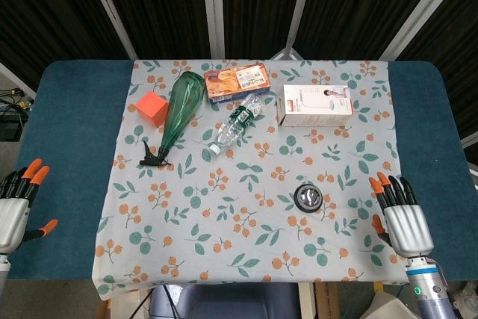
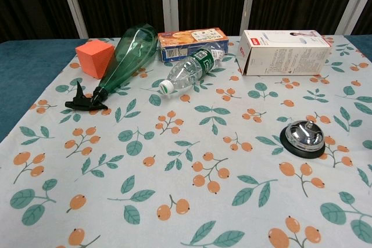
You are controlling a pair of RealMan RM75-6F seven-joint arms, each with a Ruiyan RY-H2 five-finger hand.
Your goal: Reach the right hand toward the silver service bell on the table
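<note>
The silver service bell point(image 1: 309, 197) on its black base stands on the floral cloth, right of centre; the chest view shows the bell point(image 2: 303, 137) at the right. My right hand point(image 1: 402, 217) hovers at the cloth's right front edge, well to the right of the bell and slightly nearer to me, fingers straight and apart, holding nothing. My left hand point(image 1: 18, 201) is at the far left over the blue table surface, open and empty. Neither hand appears in the chest view.
At the back of the cloth lie a green spray bottle point(image 1: 178, 113), an orange cube point(image 1: 152, 108), a snack box point(image 1: 237, 81), a clear plastic bottle point(image 1: 234, 125) and a white carton point(image 1: 314, 104). The blue table point(image 1: 67, 125) extends past the cloth on both sides.
</note>
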